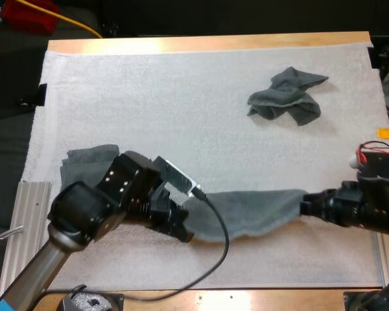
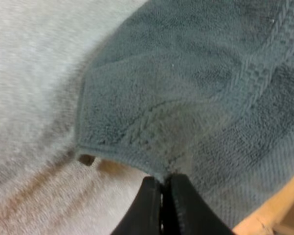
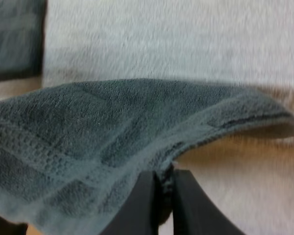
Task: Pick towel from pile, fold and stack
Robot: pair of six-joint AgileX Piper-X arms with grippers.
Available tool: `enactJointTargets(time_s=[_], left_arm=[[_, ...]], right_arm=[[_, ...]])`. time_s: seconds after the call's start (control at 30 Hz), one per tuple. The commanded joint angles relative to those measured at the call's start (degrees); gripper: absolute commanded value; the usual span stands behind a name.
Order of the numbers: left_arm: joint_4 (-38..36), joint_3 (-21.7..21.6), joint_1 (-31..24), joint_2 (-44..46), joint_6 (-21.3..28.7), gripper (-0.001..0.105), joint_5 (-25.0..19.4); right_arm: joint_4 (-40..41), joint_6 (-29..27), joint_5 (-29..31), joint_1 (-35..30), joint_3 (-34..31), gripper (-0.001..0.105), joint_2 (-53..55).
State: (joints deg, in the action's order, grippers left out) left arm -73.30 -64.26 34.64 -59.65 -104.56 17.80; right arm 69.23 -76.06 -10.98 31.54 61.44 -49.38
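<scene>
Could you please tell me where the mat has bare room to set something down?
The white mat is bare across its far left, between the crumpled dark grey-green towel and the folded grey-green stack, and in the middle. It is crowded near me: the left gripper and right gripper hold a stretched grey-green towel between them.

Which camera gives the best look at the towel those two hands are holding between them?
The high view: it shows the whole towel stretched between the left hand and the right hand. Each wrist view gives a close look at the edge pinched by that hand.
</scene>
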Motion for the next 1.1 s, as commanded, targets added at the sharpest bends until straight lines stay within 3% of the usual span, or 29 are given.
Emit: enactJointTargets(time_s=[0.0, 0.17, 0.23, 0.5, 0.77, 1.07], left_arm=[[1.4, -0.2, -1.0, -1.7, 0.1, 0.0, -1.0], [2.5, -0.2, -4.4, -7.5, 1.8, 0.0, -0.6], [3.4, -0.2, -6.3, -10.3, 2.4, 0.0, 1.4], [7.2, -0.2, -15.3, -20.4, 2.1, 0.0, 15.9], [12.5, -0.2, -22.0, -29.0, -3.9, 0.0, 30.0], [19.1, -0.2, -25.9, -36.2, -12.9, 0.0, 33.2]], right_arm=[[-2.5, -0.5, 0.7, 0.1, -0.6, 0.001, -1.5], [-8.3, -0.1, 3.4, 0.1, -1.0, 0.001, -8.1], [-11.0, 0.4, 3.4, 0.0, -1.0, 0.001, -10.7], [-16.9, 4.3, 3.1, -1.1, -1.0, 0.001, -20.1], [-24.7, 11.9, -5.6, -6.8, -1.0, 0.001, -26.6], [-34.2, 21.3, -11.6, -10.9, -1.0, 0.001, -34.0]])
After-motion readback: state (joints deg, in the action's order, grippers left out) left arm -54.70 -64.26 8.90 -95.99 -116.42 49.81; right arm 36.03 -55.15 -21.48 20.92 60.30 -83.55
